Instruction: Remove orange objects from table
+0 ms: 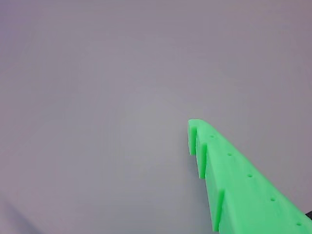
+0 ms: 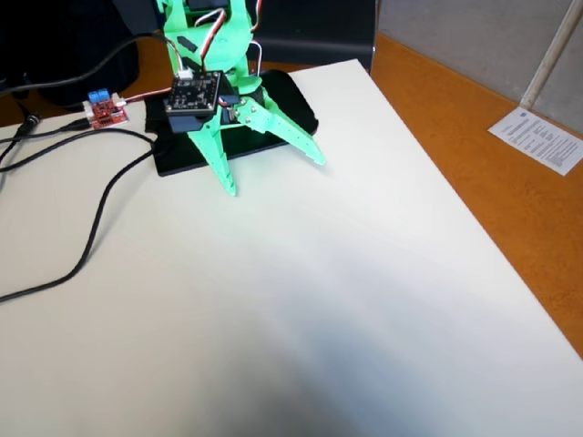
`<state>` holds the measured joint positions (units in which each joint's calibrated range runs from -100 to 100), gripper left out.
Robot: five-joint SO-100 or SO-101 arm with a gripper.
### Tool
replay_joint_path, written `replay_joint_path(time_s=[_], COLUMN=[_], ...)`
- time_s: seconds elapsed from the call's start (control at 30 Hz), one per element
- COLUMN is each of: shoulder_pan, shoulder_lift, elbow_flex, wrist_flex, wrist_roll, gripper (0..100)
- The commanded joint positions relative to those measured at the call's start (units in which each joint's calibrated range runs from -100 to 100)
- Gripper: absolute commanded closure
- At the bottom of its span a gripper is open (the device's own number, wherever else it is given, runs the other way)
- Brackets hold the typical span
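Note:
The orange knitted lump is out of view in both views. The white table [image 2: 301,291] fills most of the fixed view and all the background of the wrist view [image 1: 97,97]. My green gripper [image 2: 276,176] hangs near the black base plate at the top of the fixed view, wide open and empty, its two pointed fingers spread apart above the board. In the wrist view only one green toothed finger [image 1: 234,180] shows, at the lower right, with nothing beside it.
A black base plate [image 2: 173,157] lies under the arm. A small red circuit board [image 2: 105,110] and black cables [image 2: 100,209] are at the upper left. The orange-brown desk [image 2: 474,173] borders the board on the right, with a printed paper [image 2: 537,138] on it.

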<state>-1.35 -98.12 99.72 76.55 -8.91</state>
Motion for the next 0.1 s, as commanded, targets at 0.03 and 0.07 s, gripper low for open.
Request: replay_joint_path(time_s=[0.03,0.07], shoulder_pan=[-0.5,-0.5], shoulder_lift=[-0.4,-0.4], elbow_flex=[-0.1,-0.1], wrist_flex=[0.3,0.3], wrist_roll=[-0.1,-0.1], gripper=[48,48])
